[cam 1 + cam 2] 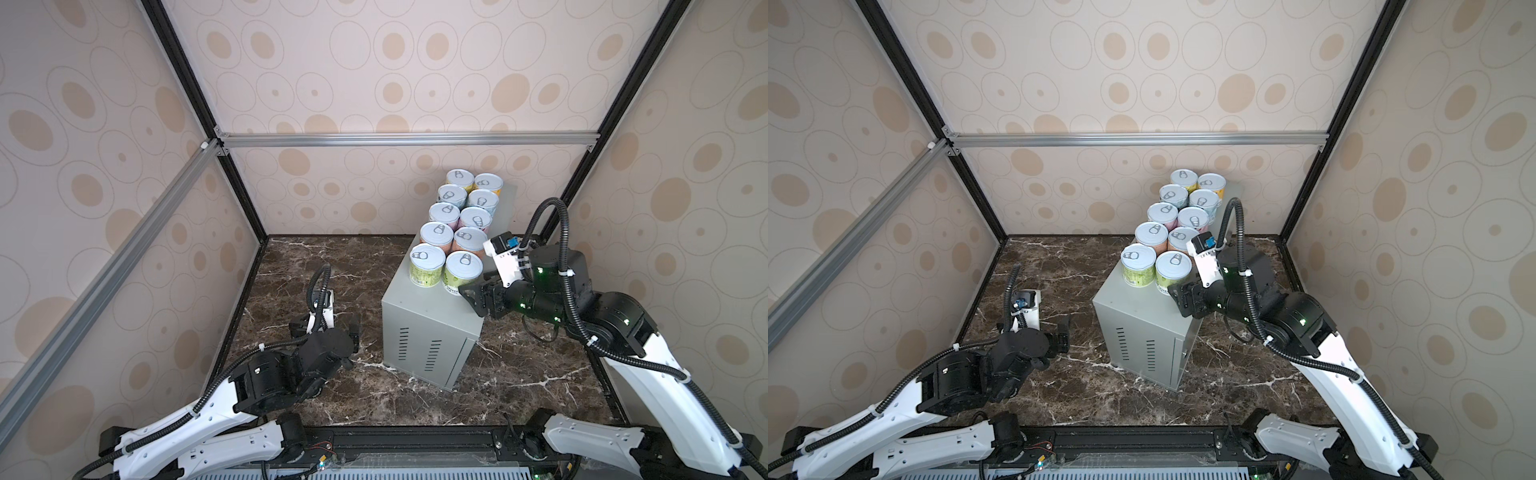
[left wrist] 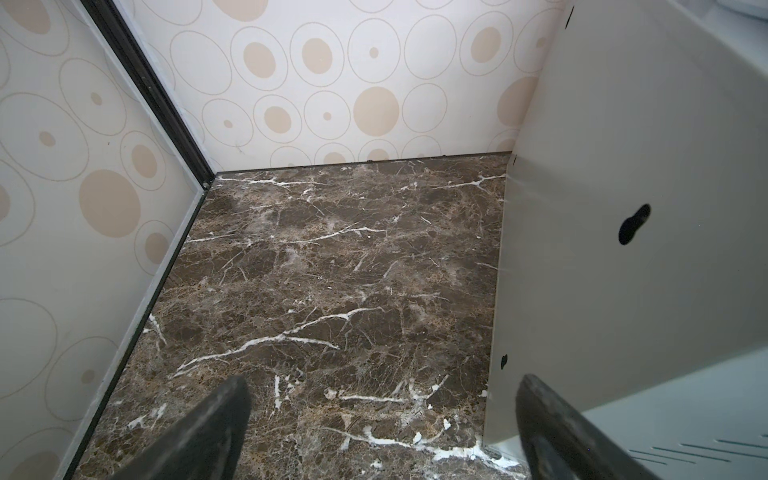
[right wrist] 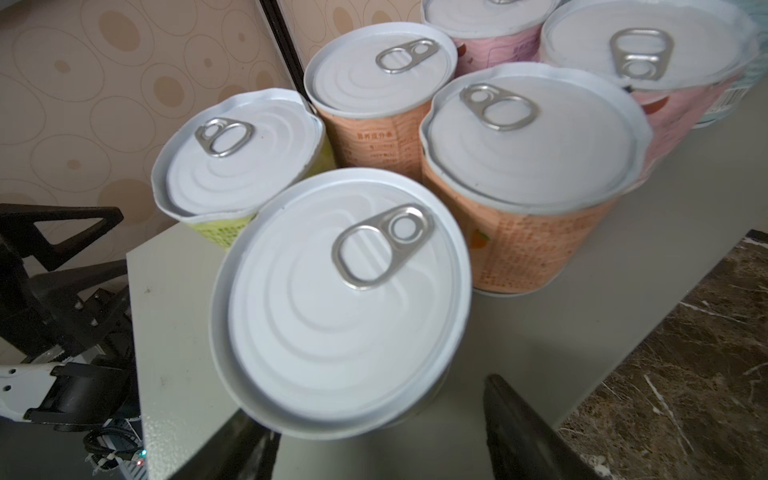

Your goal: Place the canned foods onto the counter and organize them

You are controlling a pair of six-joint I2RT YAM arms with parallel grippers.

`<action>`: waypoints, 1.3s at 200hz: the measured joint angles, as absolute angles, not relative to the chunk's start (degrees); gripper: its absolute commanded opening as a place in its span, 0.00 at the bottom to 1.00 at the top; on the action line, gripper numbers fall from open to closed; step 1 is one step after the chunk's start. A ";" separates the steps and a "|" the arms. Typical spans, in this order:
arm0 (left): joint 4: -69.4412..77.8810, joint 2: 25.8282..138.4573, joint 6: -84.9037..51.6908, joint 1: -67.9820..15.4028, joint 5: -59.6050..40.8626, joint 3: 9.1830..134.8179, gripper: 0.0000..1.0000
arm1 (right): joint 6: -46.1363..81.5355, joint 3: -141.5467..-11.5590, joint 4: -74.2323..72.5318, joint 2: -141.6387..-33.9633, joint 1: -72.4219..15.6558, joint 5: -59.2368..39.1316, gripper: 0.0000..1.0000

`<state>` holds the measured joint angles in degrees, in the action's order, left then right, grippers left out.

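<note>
Ten cans [image 1: 436,233] are set in two rows on the grey worktop [image 1: 424,307]. The right gripper [image 1: 467,297] is parted, empty, beside the nearest can [image 3: 340,299]; the left gripper [image 2: 382,378] is spread wide.

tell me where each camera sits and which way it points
Both top views: high above the front, looking down on counter, canned foods, left arm, right arm.
Left wrist: low, facing marble surface and counter's side; left end effector shows.
Right wrist: above counter top, facing canned foods; right end effector shows.
All views share the counter.
</note>
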<state>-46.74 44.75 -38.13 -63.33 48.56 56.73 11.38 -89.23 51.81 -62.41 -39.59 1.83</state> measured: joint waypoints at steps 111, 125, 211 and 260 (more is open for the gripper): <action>-46.33 43.55 -38.11 -62.87 48.53 56.49 0.99 | 11.73 -89.23 51.27 -63.94 -39.70 2.87 0.72; -46.33 43.40 -38.11 -62.74 48.53 56.49 0.99 | 11.73 -89.23 51.20 -63.96 -39.70 2.85 0.73; -46.26 41.39 -37.82 -62.70 48.75 57.54 0.99 | 12.47 -91.70 51.94 -63.26 -39.70 3.29 0.93; -41.69 40.21 -31.88 -60.49 50.85 57.63 0.99 | 12.73 -92.90 53.41 -57.63 -39.70 5.82 0.99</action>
